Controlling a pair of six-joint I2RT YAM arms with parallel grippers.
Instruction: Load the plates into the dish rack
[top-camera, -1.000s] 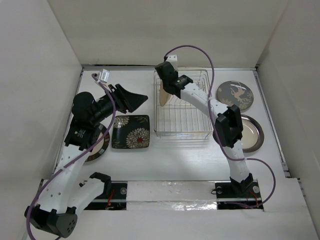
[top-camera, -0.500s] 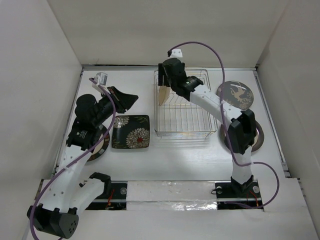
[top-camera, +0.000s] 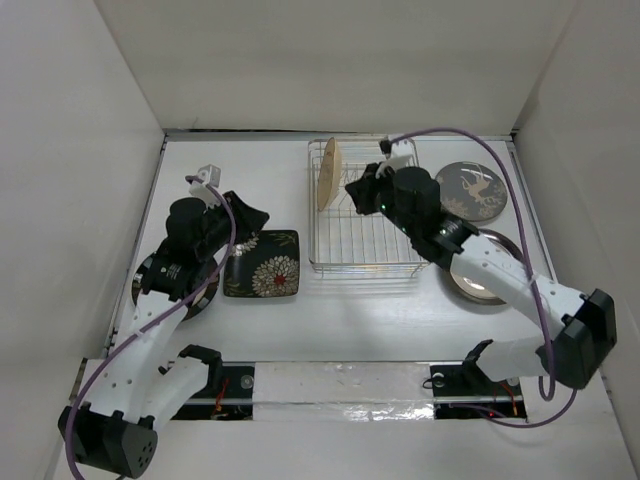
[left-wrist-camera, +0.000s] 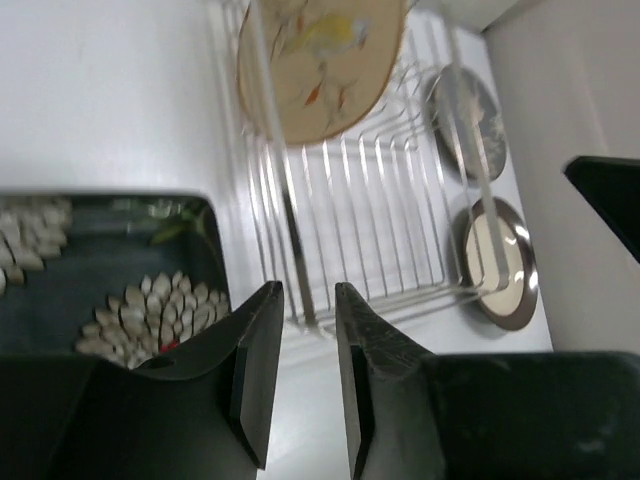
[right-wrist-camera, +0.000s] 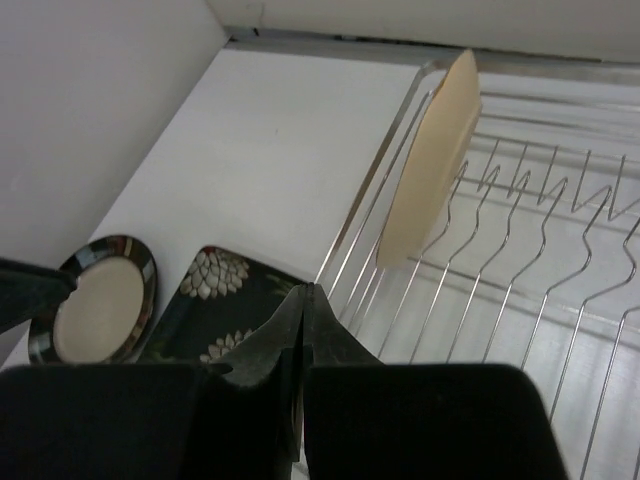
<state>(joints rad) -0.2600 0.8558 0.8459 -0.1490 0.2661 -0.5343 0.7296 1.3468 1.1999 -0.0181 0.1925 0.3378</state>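
- A silver wire dish rack (top-camera: 370, 235) sits toward the far middle of a white table (top-camera: 400, 320).
- One patterned tan plate (top-camera: 327, 173) stands on edge in the rack at its far left corner, just inside the left wall. The remaining slots hold nothing.
- A black square plate (top-camera: 262, 263) with white-and-red flowers lies flat on the table just left of the rack.
- A dark round plate with a cream centre (right-wrist-camera: 98, 308) lies flat left of the square plate, mostly hidden under the left arm in the overhead view.
- A dark round plate with pale markings (top-camera: 472, 190) lies flat on the table just right of the rack, toward the far side.
- A second cream-centred round plate (top-camera: 478, 278) lies flat nearer than that one, partly covered by the right arm.
- The left gripper (left-wrist-camera: 305, 300) hovers above the square plate's far edge, its jaws parted by a narrow gap and holding nothing.
- The right gripper (right-wrist-camera: 303, 295) hangs over the left part of the rack, near the tan plate but apart from it, its jaws pressed together and empty.
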